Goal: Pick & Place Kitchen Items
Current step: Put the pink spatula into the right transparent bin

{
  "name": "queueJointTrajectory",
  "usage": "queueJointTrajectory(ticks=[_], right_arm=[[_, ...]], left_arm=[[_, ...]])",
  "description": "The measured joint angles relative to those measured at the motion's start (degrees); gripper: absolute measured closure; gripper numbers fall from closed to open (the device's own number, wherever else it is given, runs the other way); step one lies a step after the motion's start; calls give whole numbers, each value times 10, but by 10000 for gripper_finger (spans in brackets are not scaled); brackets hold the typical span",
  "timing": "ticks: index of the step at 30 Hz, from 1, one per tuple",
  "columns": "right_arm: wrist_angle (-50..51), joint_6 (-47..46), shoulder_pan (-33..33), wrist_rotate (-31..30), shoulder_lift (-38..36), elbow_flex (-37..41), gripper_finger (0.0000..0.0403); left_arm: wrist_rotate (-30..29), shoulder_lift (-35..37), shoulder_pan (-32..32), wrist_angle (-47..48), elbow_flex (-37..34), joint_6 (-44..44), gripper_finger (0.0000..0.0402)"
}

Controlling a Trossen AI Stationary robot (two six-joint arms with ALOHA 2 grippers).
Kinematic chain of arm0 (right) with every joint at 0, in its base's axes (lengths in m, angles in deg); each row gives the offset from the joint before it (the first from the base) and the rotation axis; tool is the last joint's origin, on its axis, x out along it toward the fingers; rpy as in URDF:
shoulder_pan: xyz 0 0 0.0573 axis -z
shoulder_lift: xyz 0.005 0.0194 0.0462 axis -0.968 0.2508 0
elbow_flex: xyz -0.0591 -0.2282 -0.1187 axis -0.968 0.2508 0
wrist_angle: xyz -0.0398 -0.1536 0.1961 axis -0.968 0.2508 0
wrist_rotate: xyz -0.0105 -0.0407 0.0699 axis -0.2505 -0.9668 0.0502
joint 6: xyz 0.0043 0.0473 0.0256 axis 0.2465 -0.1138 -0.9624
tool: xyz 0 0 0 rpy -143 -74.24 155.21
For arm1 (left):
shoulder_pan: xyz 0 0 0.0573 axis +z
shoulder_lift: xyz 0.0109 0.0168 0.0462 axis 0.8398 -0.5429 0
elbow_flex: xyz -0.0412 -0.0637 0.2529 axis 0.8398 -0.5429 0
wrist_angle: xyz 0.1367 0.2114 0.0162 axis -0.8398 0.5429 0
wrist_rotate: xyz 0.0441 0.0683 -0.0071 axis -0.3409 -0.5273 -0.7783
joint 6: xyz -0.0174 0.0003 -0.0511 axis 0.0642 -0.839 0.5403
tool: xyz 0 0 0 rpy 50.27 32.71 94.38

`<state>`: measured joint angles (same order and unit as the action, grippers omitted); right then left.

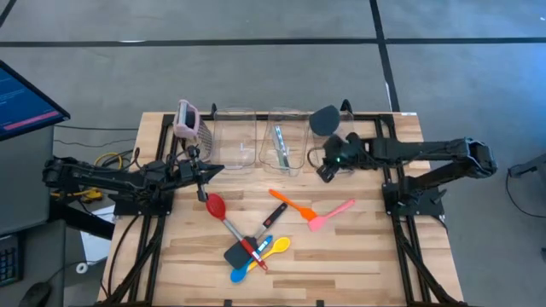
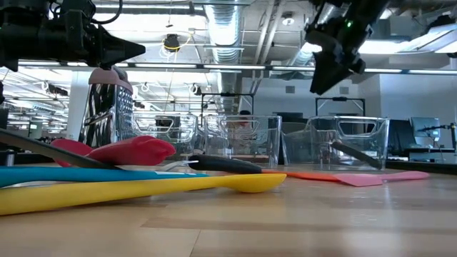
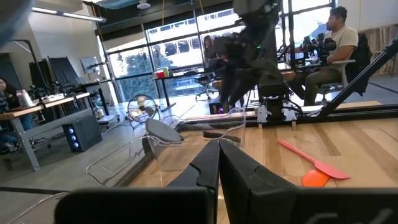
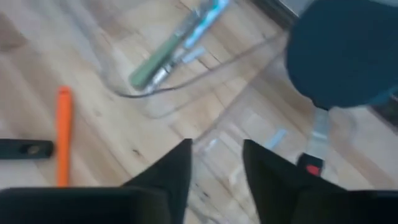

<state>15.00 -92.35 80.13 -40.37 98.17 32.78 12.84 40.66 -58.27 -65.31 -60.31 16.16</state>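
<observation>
Several utensils lie on the wooden table: an orange spatula, a pink spatula, and a crossed pile of yellow spoon, blue spoon, red spoon and small black spatula. A clear-teal tool lies in the middle bin. A black spatula leans in the right bin. My left gripper hangs shut above the table near the red spoon, holding nothing. My right gripper hovers open over the right bin's near edge.
Three clear bins stand in a row along the far edge, with a pink-topped metal grater at their left. Bare wood lies between the bins and the utensils. People sit at desks in the room beyond.
</observation>
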Motion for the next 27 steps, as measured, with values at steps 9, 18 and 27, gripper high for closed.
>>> queueJointTrajectory(ticks=[9, 18, 27], right_arm=[[-57, -12, -134, -39, 0, 0, 397], [-123, 60, -253, -150, 3, 0, 369], [-180, 92, -309, -170, 33, 1, 379]], left_arm=[[0, 0, 0, 0, 0, 0, 399], [0, 0, 0, 0, 0, 0, 399], [0, 0, 0, 0, 0, 0, 399]])
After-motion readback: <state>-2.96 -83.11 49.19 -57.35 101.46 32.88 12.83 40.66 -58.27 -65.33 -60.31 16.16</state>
